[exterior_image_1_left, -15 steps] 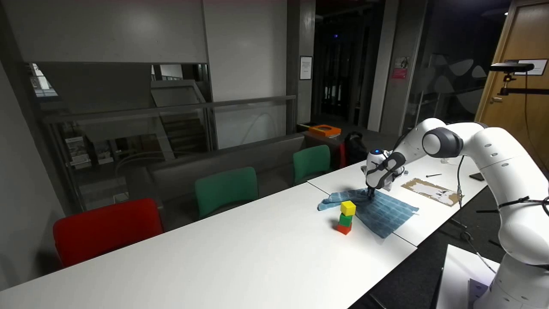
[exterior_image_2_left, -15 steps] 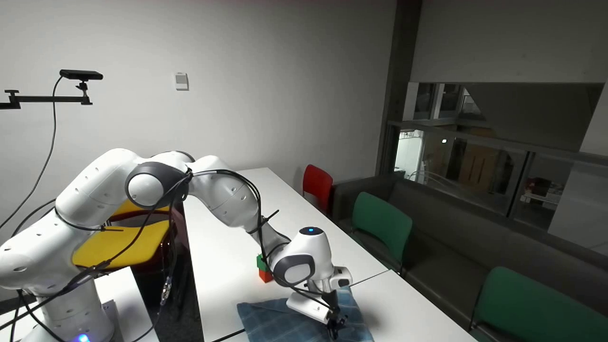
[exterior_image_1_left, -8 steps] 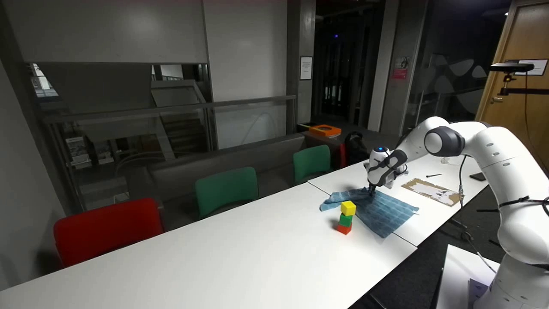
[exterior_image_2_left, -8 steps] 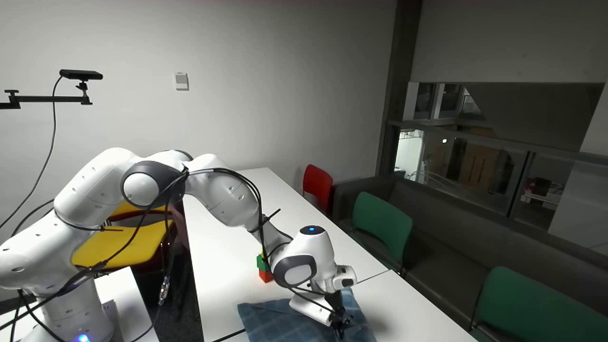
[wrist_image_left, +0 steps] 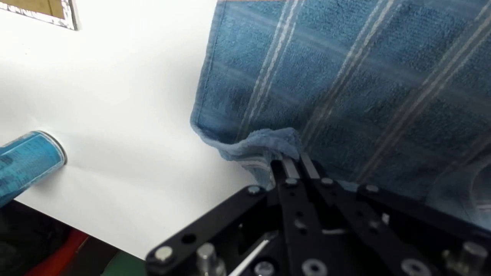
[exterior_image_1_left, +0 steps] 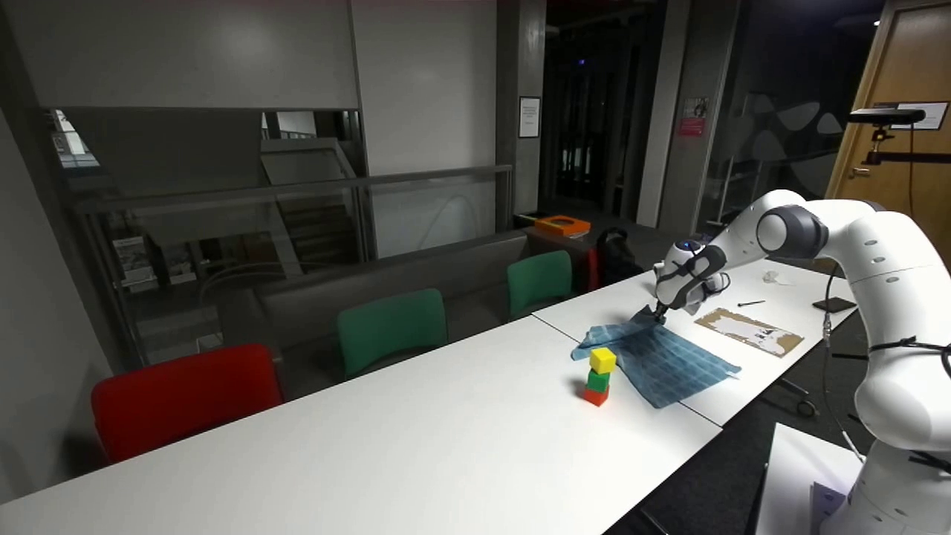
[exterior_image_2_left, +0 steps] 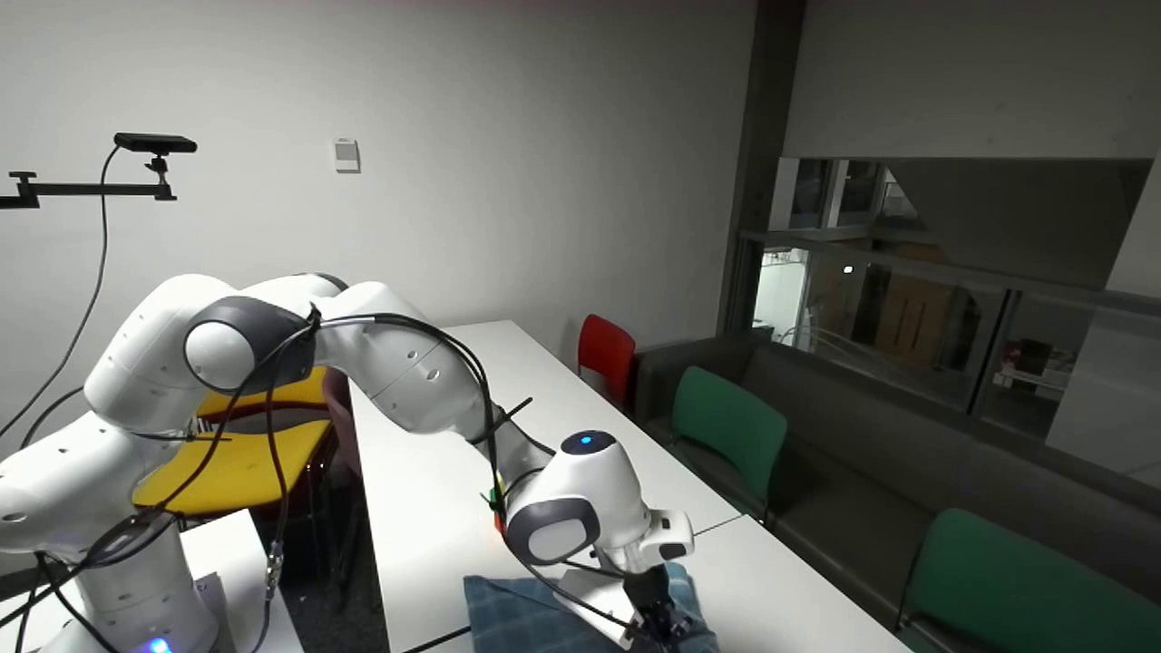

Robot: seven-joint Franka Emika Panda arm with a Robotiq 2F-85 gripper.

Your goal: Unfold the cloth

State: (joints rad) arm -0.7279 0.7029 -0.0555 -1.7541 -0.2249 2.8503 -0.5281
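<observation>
The blue checked cloth [exterior_image_1_left: 672, 368] lies over the seam of the white tables, its main part spread flat and its left end bunched. A piece of its edge is pinched and lifted by my gripper [wrist_image_left: 297, 163], whose fingers are close together with fabric folded between and over the tips. In the wrist view the flat part of the cloth [wrist_image_left: 337, 76] stretches away to the upper right. From an exterior view the gripper [exterior_image_1_left: 659, 316] is at the cloth's far edge, low over the table. The arm hides part of the cloth [exterior_image_2_left: 521, 612] in an exterior view.
A stack of yellow, green and red blocks [exterior_image_1_left: 599, 379] stands close by the cloth's near left side. Torn brown-and-white cardboard [exterior_image_1_left: 749, 331] and a pen [exterior_image_1_left: 750, 303] lie to the right. A blue can [wrist_image_left: 30, 165] sits near the table edge. Green chairs [exterior_image_1_left: 540, 284] line the far side.
In an exterior view the gripper has moved right and toward the far side, pulling the pinched edge along. The bunched left end and the right corner of the cloth have slid right.
</observation>
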